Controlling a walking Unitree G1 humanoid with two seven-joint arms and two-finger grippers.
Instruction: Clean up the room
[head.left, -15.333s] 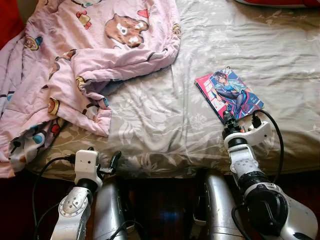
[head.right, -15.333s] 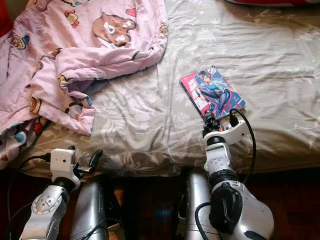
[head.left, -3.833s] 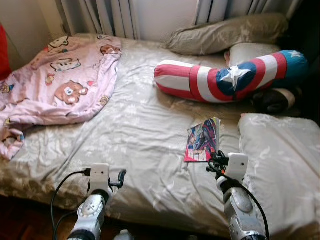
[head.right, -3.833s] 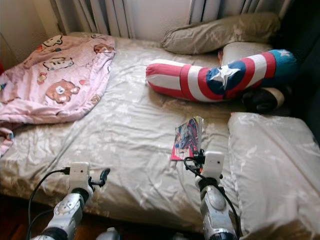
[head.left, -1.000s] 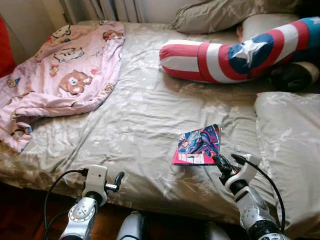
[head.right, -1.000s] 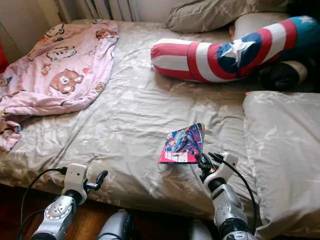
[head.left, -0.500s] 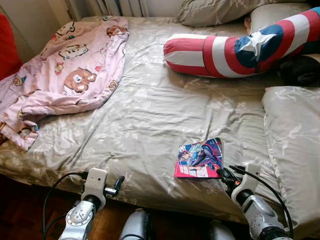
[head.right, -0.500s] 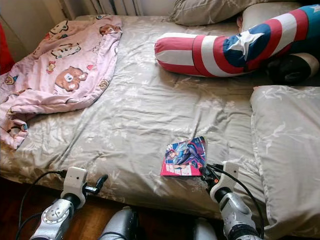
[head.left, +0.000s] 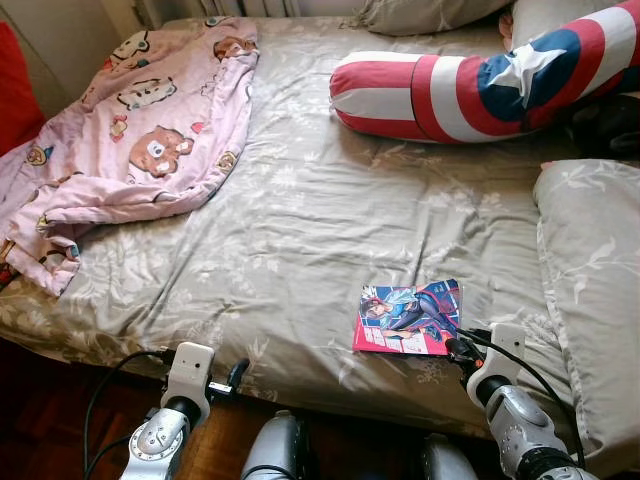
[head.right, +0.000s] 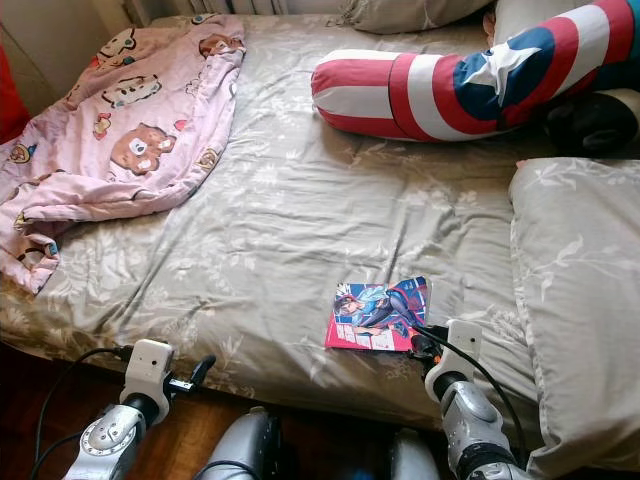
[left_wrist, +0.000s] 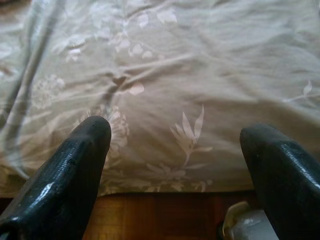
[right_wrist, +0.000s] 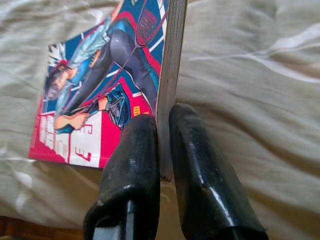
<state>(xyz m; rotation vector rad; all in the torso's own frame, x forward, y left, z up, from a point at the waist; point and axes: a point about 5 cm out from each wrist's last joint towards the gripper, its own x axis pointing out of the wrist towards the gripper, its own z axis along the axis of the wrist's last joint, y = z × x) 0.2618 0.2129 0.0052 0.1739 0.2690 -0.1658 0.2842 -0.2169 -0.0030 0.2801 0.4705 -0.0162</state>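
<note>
Comic book (head.left: 408, 317), bright cover up, lies near the front edge of the bed (head.left: 300, 220), just beside the grey pillow (head.left: 595, 300); the right gripper (right_wrist: 162, 150) has its jaws closed on the book's near corner, one finger over the cover and one under the pages. The left gripper (left_wrist: 175, 145) hangs at the bed edge with jaws apart, holding nothing. Judgement: a corner pinch lets a limp book sag or slip, so the lift should be slow and level, the spine kept from dragging on the wrinkled sheet. Pink blanket (head.left: 140, 120) and striped bolster (head.left: 450, 90) lie well apart.
</note>
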